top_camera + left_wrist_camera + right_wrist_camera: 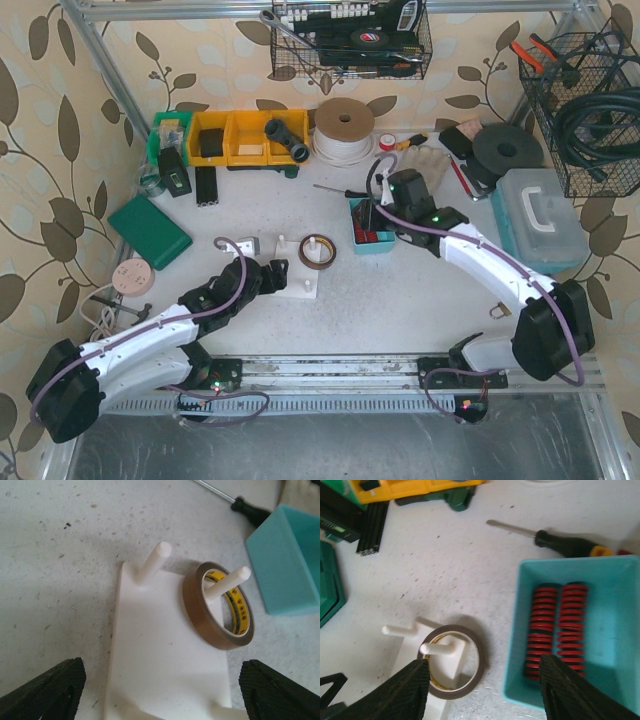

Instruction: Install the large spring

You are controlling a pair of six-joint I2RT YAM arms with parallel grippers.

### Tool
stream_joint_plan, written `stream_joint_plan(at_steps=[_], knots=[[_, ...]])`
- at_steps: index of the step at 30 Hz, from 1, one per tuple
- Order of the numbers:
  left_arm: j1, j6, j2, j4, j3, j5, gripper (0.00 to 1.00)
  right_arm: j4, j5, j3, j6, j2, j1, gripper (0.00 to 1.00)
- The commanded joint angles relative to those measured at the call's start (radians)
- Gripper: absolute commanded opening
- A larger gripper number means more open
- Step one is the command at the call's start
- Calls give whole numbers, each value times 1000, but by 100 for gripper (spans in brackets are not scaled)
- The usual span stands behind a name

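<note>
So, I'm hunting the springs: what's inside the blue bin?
Two red springs lie side by side in the blue bin; a finger of the right pincer covers their near ends.

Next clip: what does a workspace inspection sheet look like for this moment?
Surface: table, white, speckled with dirt.
Job's things: two red springs lying in the blue bin; peg base with tape around one peg, the next peg bare.
Clutter: screwdriver behind the bin; yellow bins at the back; toolbox on the right.
Claws: left claw open over the peg base; right claw open, holding nothing.
Cables: purple leads along both arms.
Surroundings: wire baskets on leaf-patterned walls.
</note>
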Motion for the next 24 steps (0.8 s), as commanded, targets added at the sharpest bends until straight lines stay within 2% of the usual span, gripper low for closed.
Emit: stream_joint_plan(at_steps=[1, 3, 7, 9, 14, 19, 24], knots=[[-3, 55, 91, -199, 222, 28, 75, 106, 104, -81, 35, -88, 14, 60], [-3, 65, 185, -363, 369, 25, 59, 154, 144, -143, 14, -142, 12, 60], [-3, 11, 381, -685, 615, 38, 44, 188, 201, -207, -21, -190, -5, 61], [-3, -10, 450, -735, 668, 68, 37, 194, 176, -208, -18, -184, -24, 61], [-3, -41, 547, -656, 717, 159, 37, 238, 122, -236, 17, -164, -55, 62], [-3, -102, 628, -620, 731, 174, 39, 267, 105, -260, 26, -180, -73, 62], [-3, -100, 699, -582, 750, 183, 44, 287, 84, -268, 32, -171, -84, 62]])
